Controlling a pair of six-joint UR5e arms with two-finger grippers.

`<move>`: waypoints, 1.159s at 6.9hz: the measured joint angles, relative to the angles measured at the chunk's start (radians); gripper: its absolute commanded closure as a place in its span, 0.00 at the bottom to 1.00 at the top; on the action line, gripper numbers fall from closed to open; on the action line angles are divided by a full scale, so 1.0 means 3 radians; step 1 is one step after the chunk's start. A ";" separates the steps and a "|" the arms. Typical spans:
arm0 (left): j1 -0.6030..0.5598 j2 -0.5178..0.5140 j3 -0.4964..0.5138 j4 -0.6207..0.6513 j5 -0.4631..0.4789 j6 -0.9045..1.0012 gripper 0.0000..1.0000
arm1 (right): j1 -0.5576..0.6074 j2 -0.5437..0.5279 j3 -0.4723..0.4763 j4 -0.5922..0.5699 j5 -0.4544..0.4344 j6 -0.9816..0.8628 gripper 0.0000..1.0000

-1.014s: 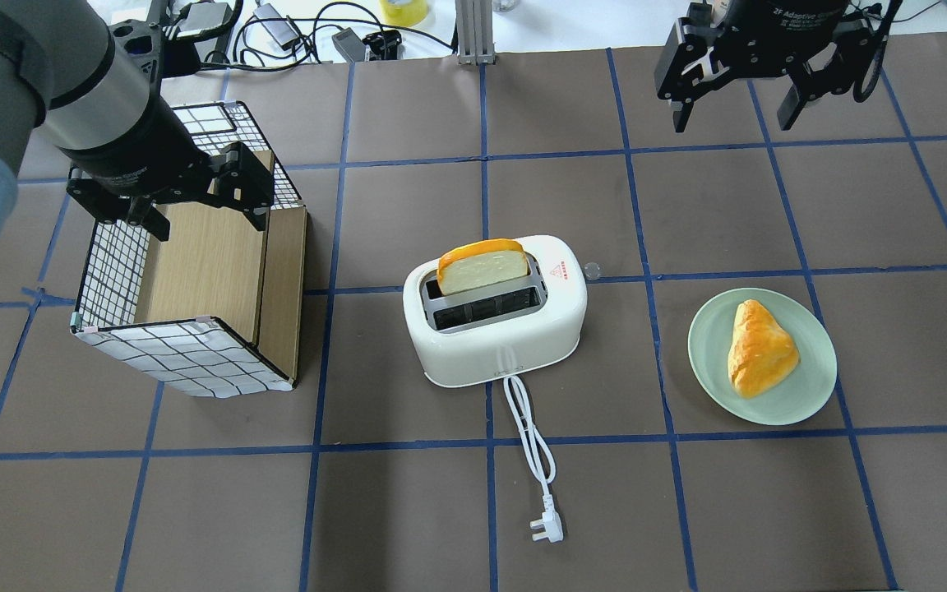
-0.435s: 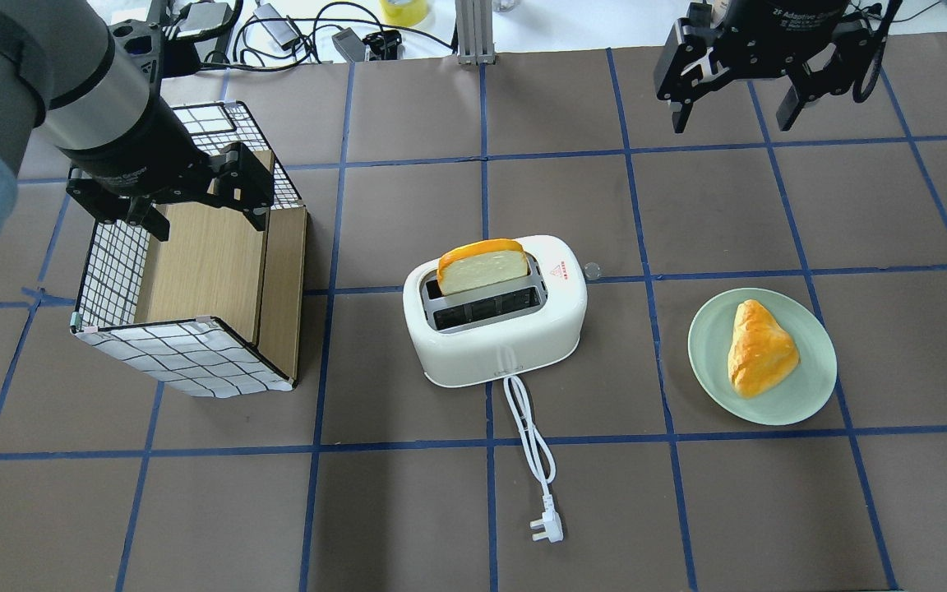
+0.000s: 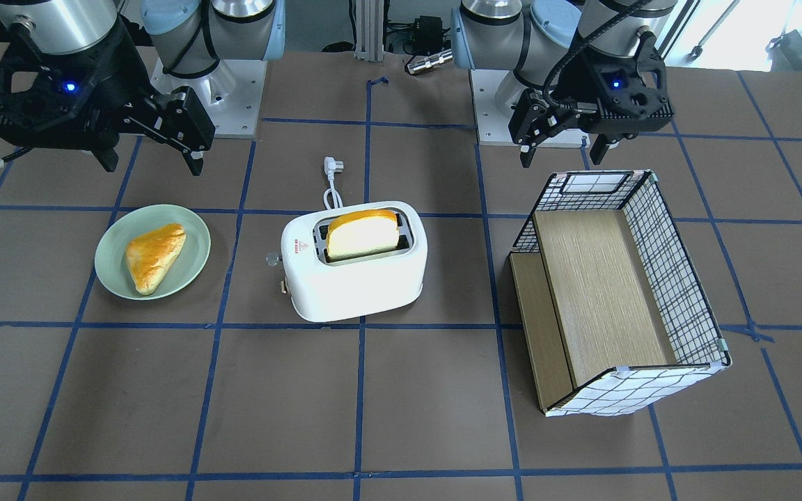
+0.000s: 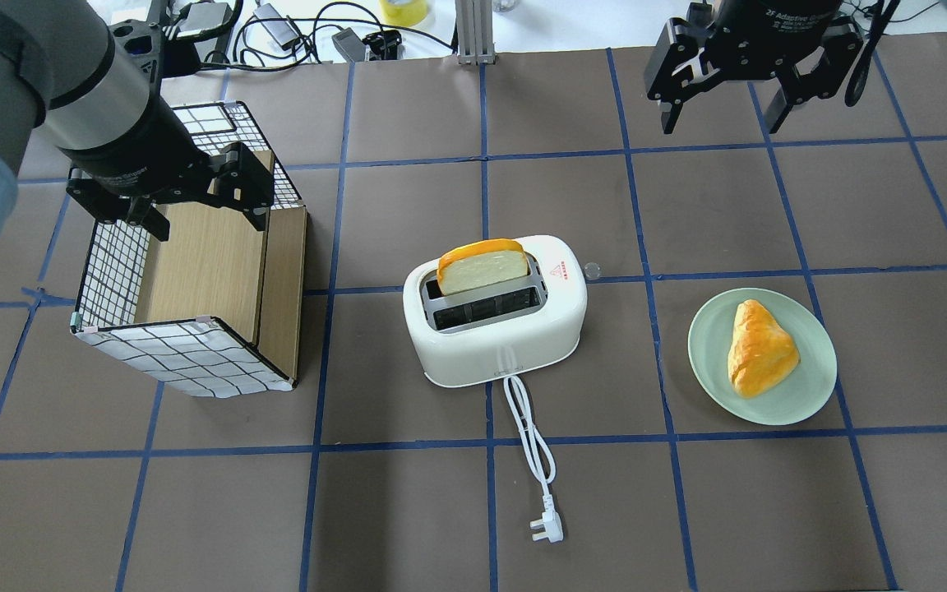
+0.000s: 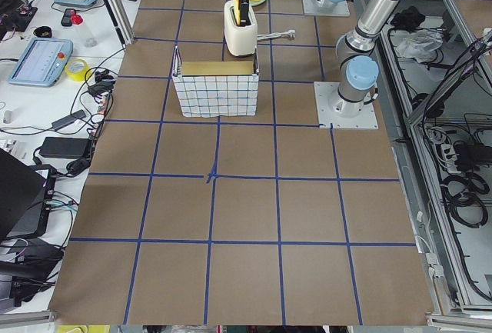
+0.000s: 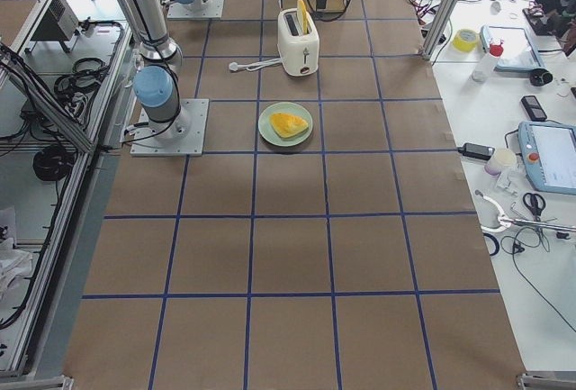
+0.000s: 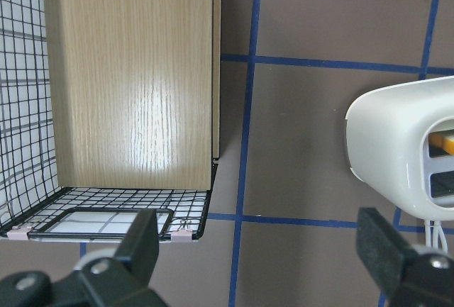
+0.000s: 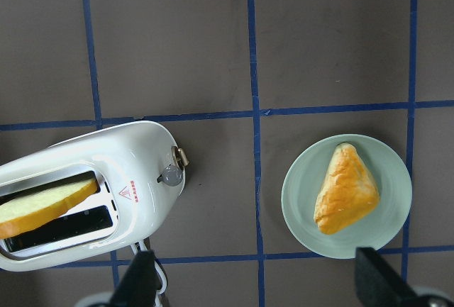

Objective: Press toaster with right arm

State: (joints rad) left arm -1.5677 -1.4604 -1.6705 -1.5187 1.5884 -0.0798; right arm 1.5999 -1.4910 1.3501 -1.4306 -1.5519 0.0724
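Note:
The white two-slot toaster (image 4: 494,329) stands mid-table with a bread slice (image 4: 482,265) upright in its far slot. Its clear knob lever (image 4: 591,269) sticks out at the end facing the plate. The toaster also shows in the front view (image 3: 356,278) and the right wrist view (image 8: 142,158), where the knob (image 8: 170,175) is plain. My right gripper (image 4: 720,123) is open and empty, high over the far right of the table, well away from the toaster. My left gripper (image 4: 210,224) is open and empty above the basket.
A checked wire-and-wood basket (image 4: 186,358) lies at the left. A green plate (image 4: 802,395) with a pastry (image 4: 759,347) sits right of the toaster. The toaster's white cord and plug (image 4: 546,530) trail toward the near edge. Cables lie beyond the far edge.
My right gripper has shifted slightly left in the overhead view. The left arm, toaster and bread have not moved.

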 measured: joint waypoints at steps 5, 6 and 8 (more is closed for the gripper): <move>0.0000 0.0000 0.0000 0.0000 0.0002 0.0000 0.00 | -0.0005 0.0008 0.0008 -0.0002 0.0009 -0.0002 0.76; 0.0000 0.0000 0.0000 0.0000 -0.0001 0.0000 0.00 | -0.0022 0.0014 0.0012 0.0015 0.0024 -0.0007 0.98; 0.0000 0.0000 0.0000 0.0000 0.0000 0.0000 0.00 | -0.0065 0.0026 0.0071 0.0083 0.0173 -0.0097 1.00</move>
State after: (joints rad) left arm -1.5677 -1.4603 -1.6705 -1.5186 1.5884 -0.0797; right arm 1.5805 -1.4831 1.3714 -1.4059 -1.5001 0.0433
